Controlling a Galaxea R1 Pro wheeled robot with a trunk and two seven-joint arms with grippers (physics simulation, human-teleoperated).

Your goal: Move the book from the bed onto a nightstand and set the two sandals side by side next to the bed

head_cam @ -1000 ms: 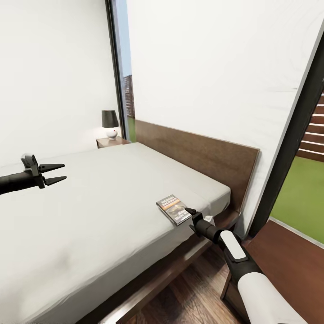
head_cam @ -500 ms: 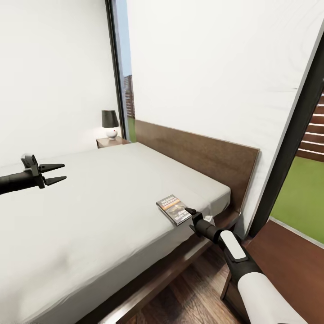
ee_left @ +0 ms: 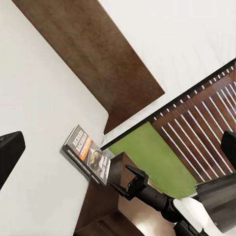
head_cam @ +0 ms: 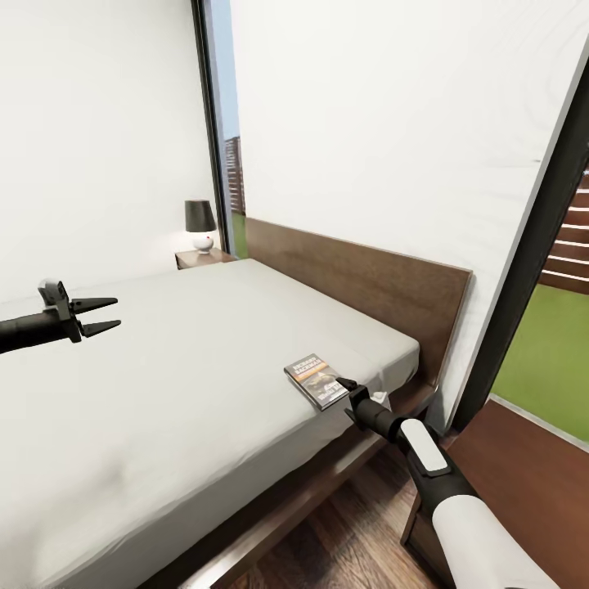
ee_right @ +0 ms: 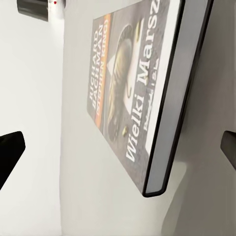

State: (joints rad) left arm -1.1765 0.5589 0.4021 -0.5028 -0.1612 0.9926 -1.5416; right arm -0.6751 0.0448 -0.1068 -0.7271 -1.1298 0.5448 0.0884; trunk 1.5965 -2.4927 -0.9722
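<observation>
Right gripper (head_cam: 342,386) at the near edge of the book (head_cam: 316,380), black fingers spread, tips just beside the cover's lower corner; from the right wrist view, one fingertip (ee_right: 11,152) on each side of the frame with the book (ee_right: 140,93) lying between them, not pinched; from the left wrist view, the same right gripper (ee_left: 129,180) open and just short of the book (ee_left: 88,155). Left gripper (head_cam: 98,316) well apart from all this, held out over the mattress, its two pointed fingers parted and nothing between them.

Book flat on the bed (head_cam: 164,393), cover up, close to the mattress edge nearest the robot and toward the headboard (head_cam: 368,282) end; dark cover, orange band, white lettering and a picture. Beyond, a light-grey mattress in a dark brown frame; far side of the bed, a nightstand (head_cam: 199,258) beside the headboard with a black-shaded lamp (head_cam: 200,225) on top. At the near side, a dark wooden top (head_cam: 523,474) under the right arm, just beside the bed frame; wood-plank floor (head_cam: 343,540) below; white walls, tall dark-framed windows (head_cam: 540,245) with green lawn outside.
</observation>
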